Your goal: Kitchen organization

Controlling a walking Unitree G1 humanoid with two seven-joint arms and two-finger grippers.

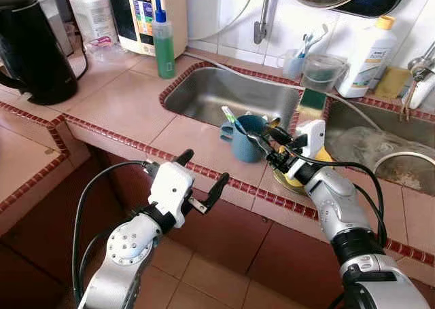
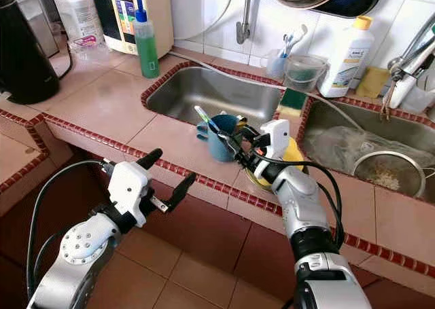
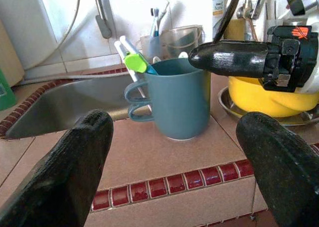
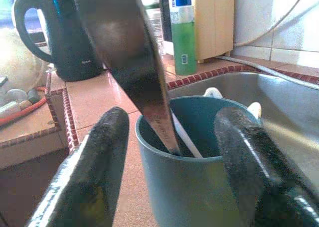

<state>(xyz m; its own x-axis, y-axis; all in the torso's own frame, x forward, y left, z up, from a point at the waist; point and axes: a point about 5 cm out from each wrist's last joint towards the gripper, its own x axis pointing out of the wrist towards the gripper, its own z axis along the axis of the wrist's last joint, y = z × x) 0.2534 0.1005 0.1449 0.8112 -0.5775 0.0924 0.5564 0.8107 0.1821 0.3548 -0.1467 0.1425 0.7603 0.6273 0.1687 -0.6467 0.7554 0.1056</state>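
The right gripper (image 1: 266,140) is at the teal mug (image 1: 247,139), centre of the head view, on the tiled counter (image 1: 129,105) just in front of the sink (image 1: 228,92). From the wrist camera its two black fingers (image 4: 94,167) stand apart on either side of the mug's rim, and a flat metal utensil, probably a knife (image 4: 130,57), leans into the cup from above with its tip inside. I can't see what holds it, so whether it has been let go is hard to say; the fingers themselves look spread, clamped on nothing. A toothbrush with a green head (image 3: 135,62) also stands in the mug.

Lower left, the left gripper (image 1: 201,180) hangs off the counter's edge, fingers wide, facing the mug but well short of it.

This looks like the step of dropping cutlery into the cup. Next, I'd judge, calls for backing the right gripper straight out without nudging the mug or the yellow bowl (image 1: 293,180) just beside it.
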